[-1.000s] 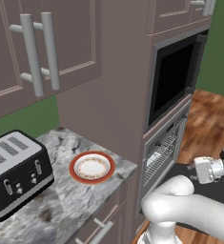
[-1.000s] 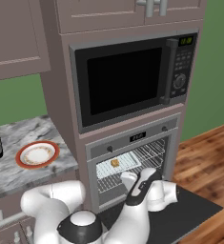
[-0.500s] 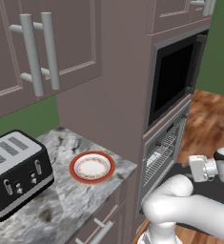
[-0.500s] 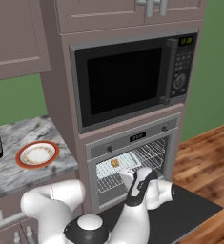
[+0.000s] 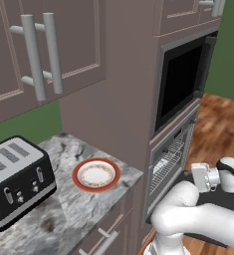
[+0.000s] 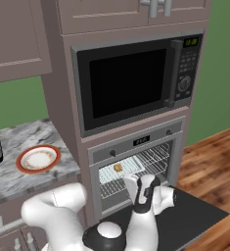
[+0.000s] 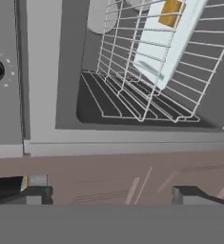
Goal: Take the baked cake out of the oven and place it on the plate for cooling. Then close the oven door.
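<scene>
I have the hand [image 7: 111, 194] spread wide with nothing between its fingers, and it points into the oven [image 6: 136, 169], whose cavity lies open in front of me. In the hand view one dark fingertip [image 7: 35, 194] stands far from the other.

The oven door [image 6: 185, 215] is folded down flat below the oven, and my arm reaches out over it. In the right base view the hand sits just in front of the oven mouth, level with the lower rack.

The baked cake [image 6: 118, 167] sits inside the oven, on a pale baking tray [image 6: 126, 166] that rests on a wire rack [image 7: 147, 71]; I see it toward the left side of the oven cavity, well clear of my fingers.

The plate [image 5: 96, 175] lies on the grey marbled table [image 5: 54, 219] to the left of the oven, bare. A black toaster [image 5: 16, 184] stands further left of the oven than the plate. The microwave [image 6: 136, 78] sits directly above the oven, door shut.
</scene>
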Controlling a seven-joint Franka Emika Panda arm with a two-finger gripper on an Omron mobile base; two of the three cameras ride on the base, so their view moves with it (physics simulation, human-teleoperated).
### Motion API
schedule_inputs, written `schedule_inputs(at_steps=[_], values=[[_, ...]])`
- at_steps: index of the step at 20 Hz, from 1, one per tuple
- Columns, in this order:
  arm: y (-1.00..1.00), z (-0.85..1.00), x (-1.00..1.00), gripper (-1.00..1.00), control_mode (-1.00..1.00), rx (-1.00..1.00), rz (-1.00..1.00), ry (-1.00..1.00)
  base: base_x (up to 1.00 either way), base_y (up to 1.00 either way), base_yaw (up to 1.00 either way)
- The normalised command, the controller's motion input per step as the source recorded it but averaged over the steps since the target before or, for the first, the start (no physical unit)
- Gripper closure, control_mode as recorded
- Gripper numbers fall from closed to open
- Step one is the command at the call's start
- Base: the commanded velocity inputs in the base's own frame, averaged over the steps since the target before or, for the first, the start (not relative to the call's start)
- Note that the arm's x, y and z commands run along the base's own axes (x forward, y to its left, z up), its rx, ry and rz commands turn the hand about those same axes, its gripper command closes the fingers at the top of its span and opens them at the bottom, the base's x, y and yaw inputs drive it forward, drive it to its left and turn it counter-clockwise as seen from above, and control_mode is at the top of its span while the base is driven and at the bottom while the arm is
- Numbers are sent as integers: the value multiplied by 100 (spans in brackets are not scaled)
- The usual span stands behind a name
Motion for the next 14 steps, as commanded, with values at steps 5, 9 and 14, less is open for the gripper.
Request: schedule_inputs(at_steps=[5,9,14], values=[[0,-25,29,-100,-100,11,0,8,0,0,0],[0,-28,27,-100,-100,10,0,6,0,0,0],[0,-32,25,-100,-100,9,0,5,0,0,0]])
